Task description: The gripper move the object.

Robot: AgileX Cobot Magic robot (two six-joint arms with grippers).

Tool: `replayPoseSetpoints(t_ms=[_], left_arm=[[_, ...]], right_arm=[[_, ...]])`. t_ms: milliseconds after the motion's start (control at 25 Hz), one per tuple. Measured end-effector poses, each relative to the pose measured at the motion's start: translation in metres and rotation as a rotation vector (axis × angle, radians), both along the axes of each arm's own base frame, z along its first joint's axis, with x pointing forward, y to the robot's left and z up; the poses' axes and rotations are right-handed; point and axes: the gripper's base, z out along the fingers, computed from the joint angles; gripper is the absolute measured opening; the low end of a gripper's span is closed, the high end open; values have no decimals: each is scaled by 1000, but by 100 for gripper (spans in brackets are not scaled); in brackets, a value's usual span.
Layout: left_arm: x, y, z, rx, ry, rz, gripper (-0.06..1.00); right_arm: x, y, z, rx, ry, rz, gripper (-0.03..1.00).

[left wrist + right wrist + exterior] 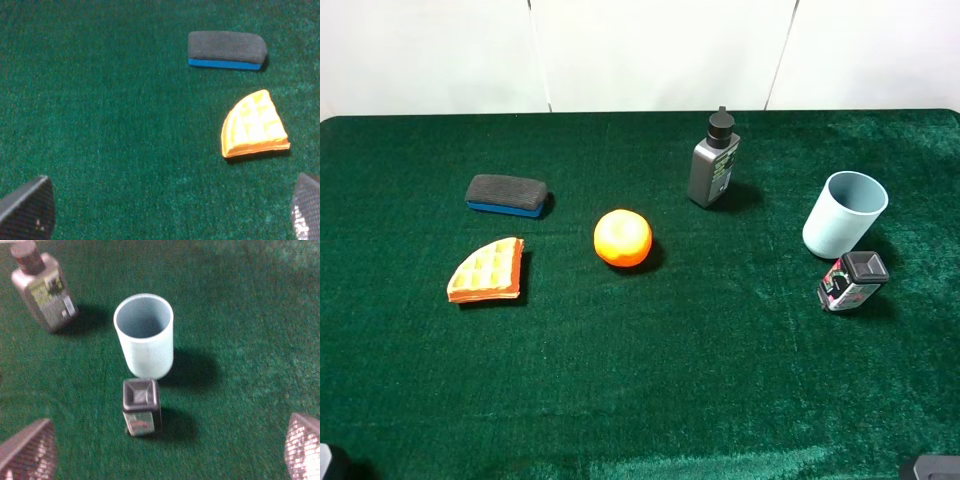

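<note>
On the green velvet table (640,400), the light blue-grey plastic cup (844,213) stands far right, the small black-capped labelled bottle (852,281) just near of it. My right fingers (25,450) are spread wide, empty; closing in could topple that bottle

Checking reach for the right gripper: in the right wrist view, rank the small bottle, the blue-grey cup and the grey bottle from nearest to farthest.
From the right gripper:
1. Small black-capped bottle, directly ahead between the fingers.
2. Light blue-grey cup, just behind it.
3. Grey bottle with black cap, farthest, off to one side.
</note>
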Motion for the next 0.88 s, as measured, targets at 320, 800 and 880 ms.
replayPoseSetpoints(t_ms=[320,800,880], left_arm=[[0,0,0,0,0,0,95],[0,0,0,0,0,0,95],[0,0,0,0,0,0,95]], right_arm=[[-14,-1,-11,40,-80,-17,70],[-12,-2,-12,37,-92,-20,70],[-12,-2,-12,37,-92,-20,70]])
